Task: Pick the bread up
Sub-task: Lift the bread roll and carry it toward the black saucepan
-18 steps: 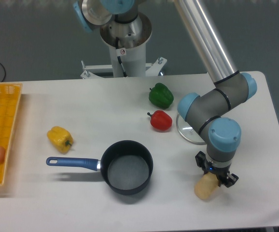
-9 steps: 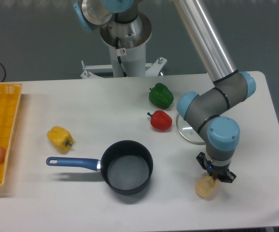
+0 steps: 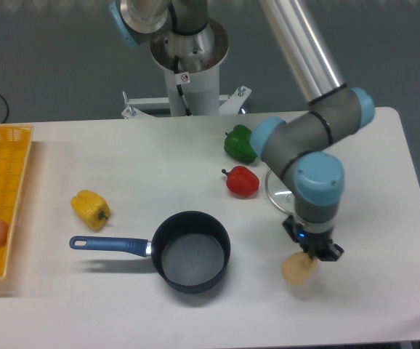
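The bread [image 3: 296,271] is a small pale tan loaf at the front right of the white table, right of the pot. My gripper [image 3: 308,256] points straight down over its upper right end and is shut on it. The arm's wrist hides only part of the fingers. The loaf hangs tilted from the gripper, and I cannot tell whether it is off the table.
A dark pot [image 3: 192,251] with a blue handle stands left of the bread. A red pepper [image 3: 242,181], a green pepper [image 3: 239,144] and a round lid [image 3: 277,199] lie behind it. A yellow pepper [image 3: 90,208] and a yellow basket [image 3: 3,196] are at the left.
The gripper has moved left and slightly back, and the bread has moved with it.
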